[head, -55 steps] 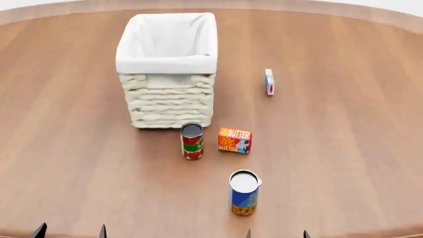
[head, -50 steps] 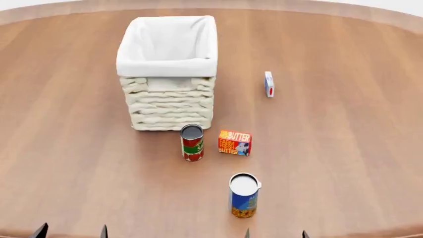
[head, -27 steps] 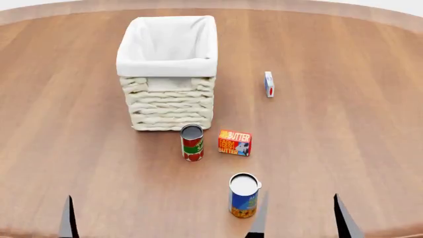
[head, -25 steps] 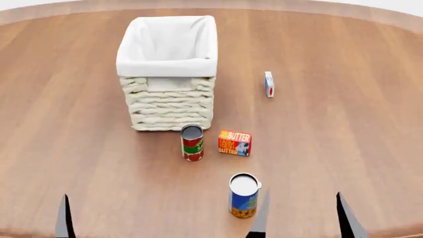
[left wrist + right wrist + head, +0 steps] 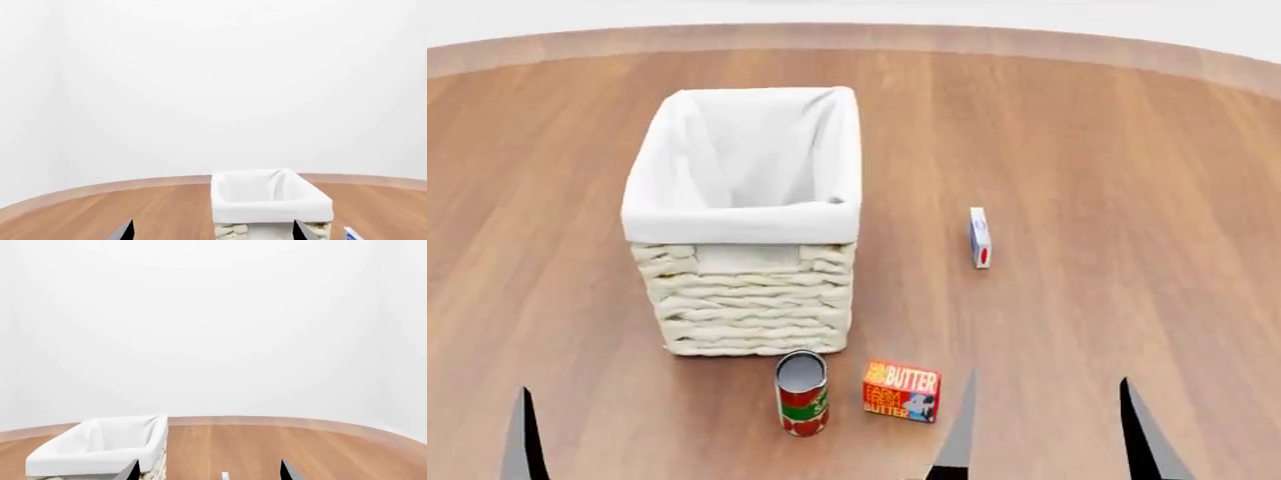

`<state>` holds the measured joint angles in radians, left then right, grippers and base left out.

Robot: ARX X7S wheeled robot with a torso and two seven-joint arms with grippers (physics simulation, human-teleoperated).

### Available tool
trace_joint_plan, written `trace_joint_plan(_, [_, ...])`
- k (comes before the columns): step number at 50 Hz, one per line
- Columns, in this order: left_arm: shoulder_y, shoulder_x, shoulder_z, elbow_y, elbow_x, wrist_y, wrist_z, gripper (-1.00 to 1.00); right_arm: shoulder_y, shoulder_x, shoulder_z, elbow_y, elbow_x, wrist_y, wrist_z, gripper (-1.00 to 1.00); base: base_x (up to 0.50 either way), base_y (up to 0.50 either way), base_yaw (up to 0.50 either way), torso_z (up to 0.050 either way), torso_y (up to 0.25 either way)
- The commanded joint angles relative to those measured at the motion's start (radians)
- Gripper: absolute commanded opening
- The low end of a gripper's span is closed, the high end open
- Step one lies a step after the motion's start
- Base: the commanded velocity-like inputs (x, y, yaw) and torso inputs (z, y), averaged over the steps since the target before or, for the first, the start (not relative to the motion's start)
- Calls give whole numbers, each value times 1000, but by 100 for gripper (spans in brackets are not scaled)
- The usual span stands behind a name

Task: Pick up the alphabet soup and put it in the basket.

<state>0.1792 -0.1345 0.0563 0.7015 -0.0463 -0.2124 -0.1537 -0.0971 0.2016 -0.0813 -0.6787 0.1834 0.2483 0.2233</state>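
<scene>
The alphabet soup can is out of view in every current frame. The cream wicker basket with a white liner stands upright on the wooden table; it also shows in the left wrist view and the right wrist view. My right gripper is open and empty at the near edge, right of the butter box. Only one fingertip of my left gripper shows in the head view. In the wrist views the left gripper and the right gripper have fingertips far apart with nothing between them.
A red-and-green can with a dark lid stands just in front of the basket. A butter box lies to its right. A small white and blue box stands further right, also in the right wrist view.
The head view has shifted so the scene sits lower and closer. The alphabet soup can has dropped out of the bottom of the frame. The gripper fingertips reach a little higher into view.
</scene>
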Motion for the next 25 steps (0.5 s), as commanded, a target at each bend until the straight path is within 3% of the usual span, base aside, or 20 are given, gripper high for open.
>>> trace_joint_plan(1, [3,-14,16,3,7,3,-17,100,-1,5,-10,-8,8,9,9,100,500,0,0,0,0])
trace_joint_plan(18, [5,-31,34,-7,3,8,-31,100,-6,12,-18,9,28,-21,12,100,500,0,0,0,0])
trace_joint_plan(25, [5,-36,39,-13,0,6,-38,100,-8,19,-18,8,37,-21,22,100,0,0,0,0,2])
